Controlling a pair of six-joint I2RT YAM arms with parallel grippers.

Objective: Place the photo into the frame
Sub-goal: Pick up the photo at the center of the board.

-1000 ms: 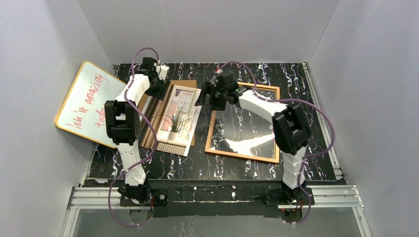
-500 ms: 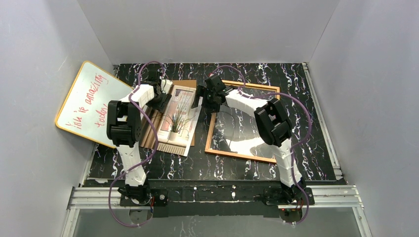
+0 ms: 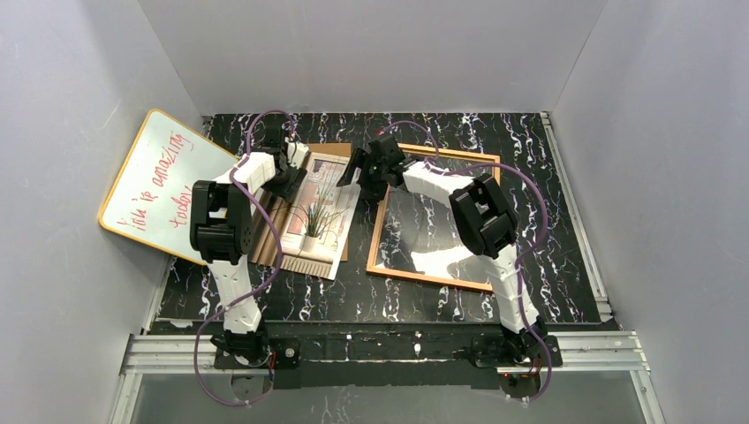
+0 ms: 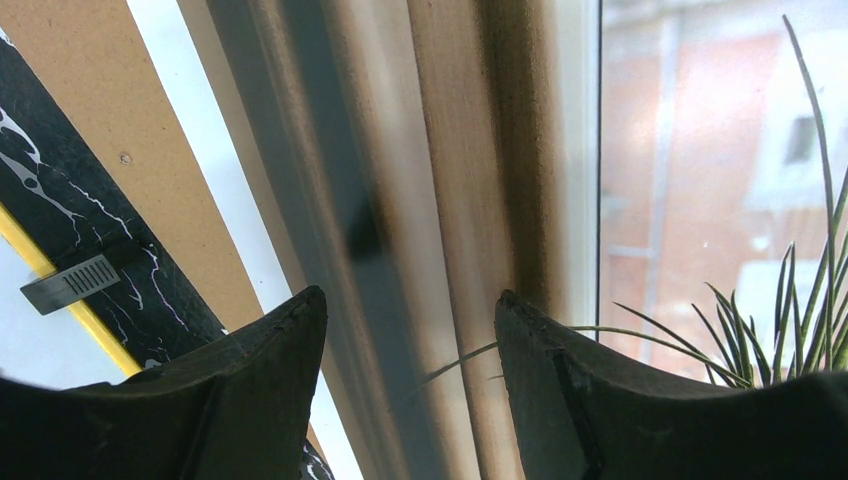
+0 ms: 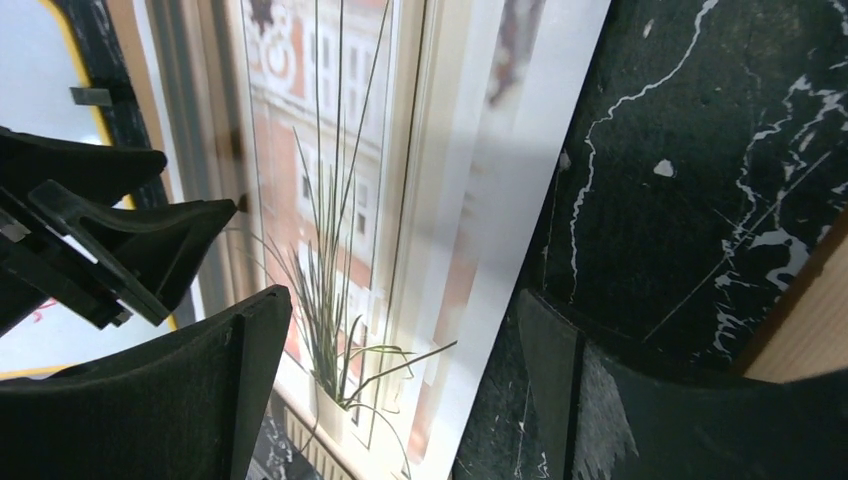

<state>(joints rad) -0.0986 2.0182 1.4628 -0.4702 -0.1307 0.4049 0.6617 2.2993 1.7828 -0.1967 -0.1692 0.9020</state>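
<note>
light: bright, even | wrist views: blurred close up | shadows: soft

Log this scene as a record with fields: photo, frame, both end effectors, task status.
photo: face up on a brown board, left of the frame
frame: flat on the table, no photo in it
left end effector: open, over the photo's left edge
right end effector: open, straddling the photo's right edge
whiteboard: at the table's left side
status: photo not yet in frame

Plant photo (image 3: pixel 320 212) lies flat beside orange-brown frame (image 3: pixel 428 279).
</note>
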